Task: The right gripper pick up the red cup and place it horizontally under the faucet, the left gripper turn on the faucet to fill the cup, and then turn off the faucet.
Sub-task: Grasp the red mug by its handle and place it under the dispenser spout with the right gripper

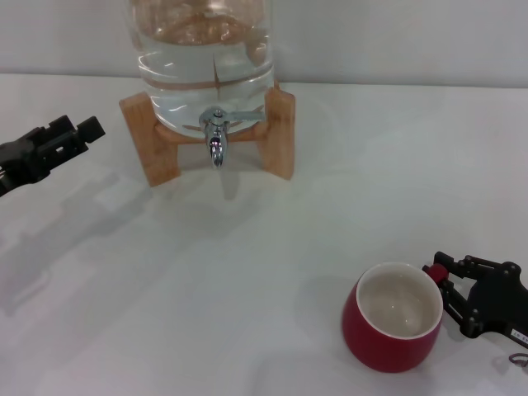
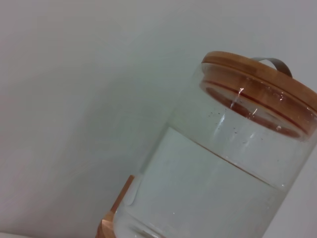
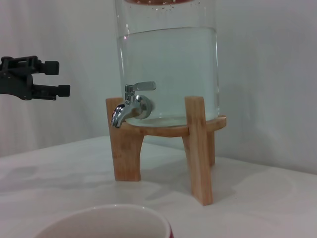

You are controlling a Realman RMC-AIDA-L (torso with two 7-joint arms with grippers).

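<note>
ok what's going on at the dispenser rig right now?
The right gripper is at the handle of the red cup, fingers either side of it. The cup stands upright on the table, near the robot and well off to the right of the faucet. Nothing sits under the faucet yet. The left gripper hovers open at the left, level with the water jar on its wooden stand, not touching the lever.

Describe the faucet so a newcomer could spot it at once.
Find the big glass water jar on its wooden stand at the table's far side. Low on the jar's front, between the stand's legs, sticks out the faucet: the only shiny chrome piece there, small, with a thin lever.
</note>
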